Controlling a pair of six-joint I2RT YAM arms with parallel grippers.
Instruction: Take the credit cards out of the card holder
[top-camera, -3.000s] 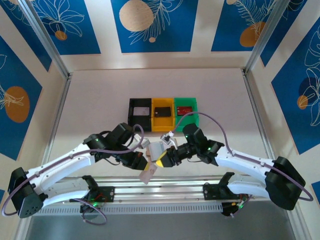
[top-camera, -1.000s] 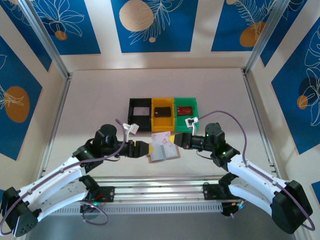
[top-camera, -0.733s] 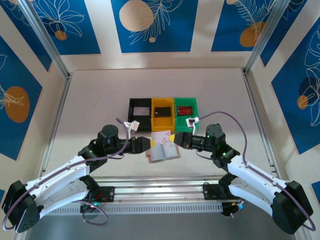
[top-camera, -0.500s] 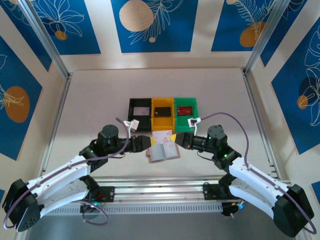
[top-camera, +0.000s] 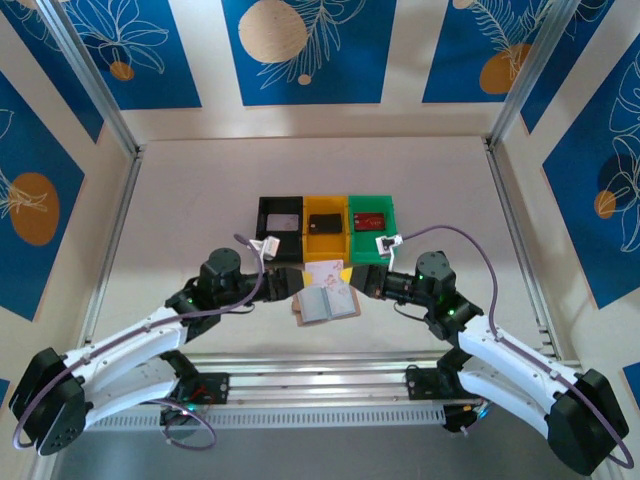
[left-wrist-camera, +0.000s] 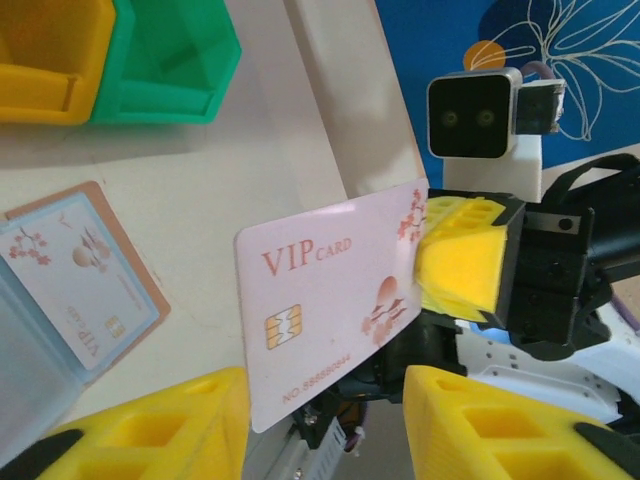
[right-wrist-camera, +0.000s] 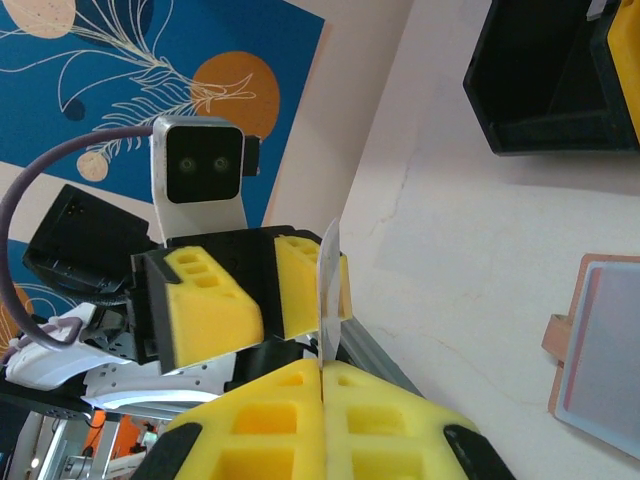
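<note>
My right gripper (right-wrist-camera: 322, 388) is clamped on one short end of a thin, glossy pink card (left-wrist-camera: 330, 310), held on edge; my left gripper (left-wrist-camera: 325, 405) has its blocky yellow foam jaws apart, one on each side of the card's other end; the card holder (top-camera: 325, 303) lies open and flat on the table (top-camera: 200, 200), with a tan leathery rim, pale blue pockets and a second card (left-wrist-camera: 75, 275) tucked in one; at its 12 o'clock, close by, a black bin (top-camera: 262, 230), yellow bin (top-camera: 307, 245) and green bin (top-camera: 390, 235) stand touching in a row; bare tabletop lies at 9 and 3 o'clock.
</note>
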